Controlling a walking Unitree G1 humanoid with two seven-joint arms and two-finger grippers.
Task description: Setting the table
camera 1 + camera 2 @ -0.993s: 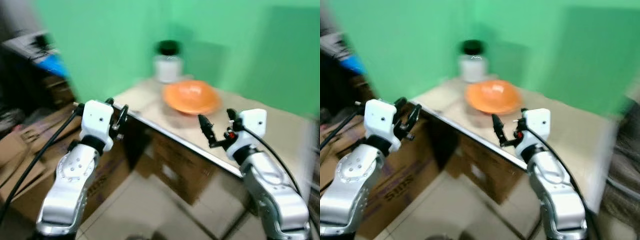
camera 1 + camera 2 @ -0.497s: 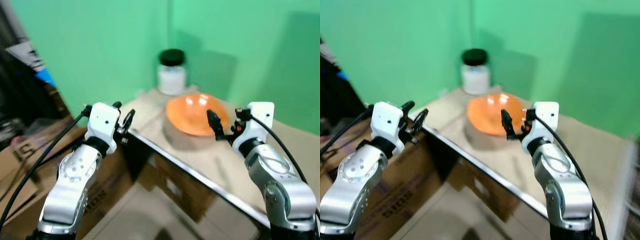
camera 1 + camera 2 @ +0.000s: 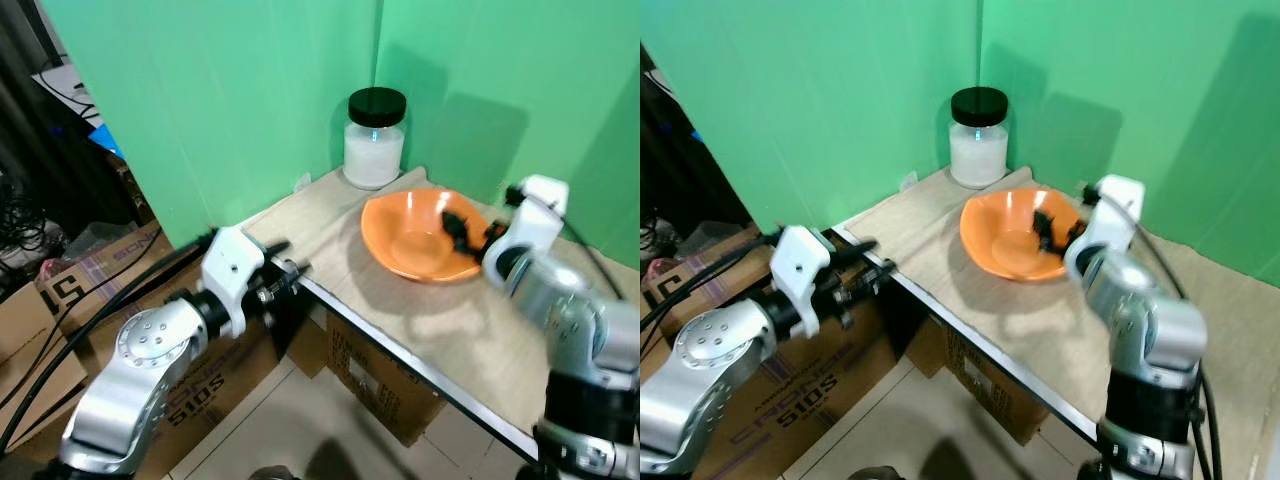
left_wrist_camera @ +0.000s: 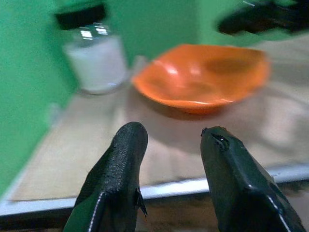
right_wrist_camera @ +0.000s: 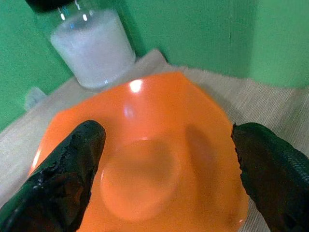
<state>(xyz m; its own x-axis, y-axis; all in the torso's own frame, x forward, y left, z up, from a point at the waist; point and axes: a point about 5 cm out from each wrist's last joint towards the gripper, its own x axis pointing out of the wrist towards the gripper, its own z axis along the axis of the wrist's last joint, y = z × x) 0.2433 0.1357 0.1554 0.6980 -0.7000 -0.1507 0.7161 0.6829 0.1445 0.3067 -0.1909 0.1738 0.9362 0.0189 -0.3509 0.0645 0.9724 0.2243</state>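
- The robot's right gripper (image 5: 164,193) hangs over the shallow orange plastic bowl (image 5: 145,164), its two black fingers (image 5: 58,183) spread wide above the bowl's right side and holding nothing
- The bowl sits on the beige woven-topped table (image 3: 440,330), toward the far end, in the corner formed by two green walls (image 3: 220,90)
- Just beyond the bowl, at the table's far corner, stands a clear glass jar with a black lid (image 3: 375,140), filled with something white; jar and bowl are near each other but apart
- The left gripper (image 4: 169,164) is held low at the table's near-left metal edge (image 4: 193,186), fingers narrowly parted and empty, pointing across the tabletop toward the bowl
- Brown cardboard boxes (image 3: 190,370) sit on the floor under and to the left of the table, one printed with black lettering
- Black cables (image 3: 25,215) and dark clutter lie at the far left
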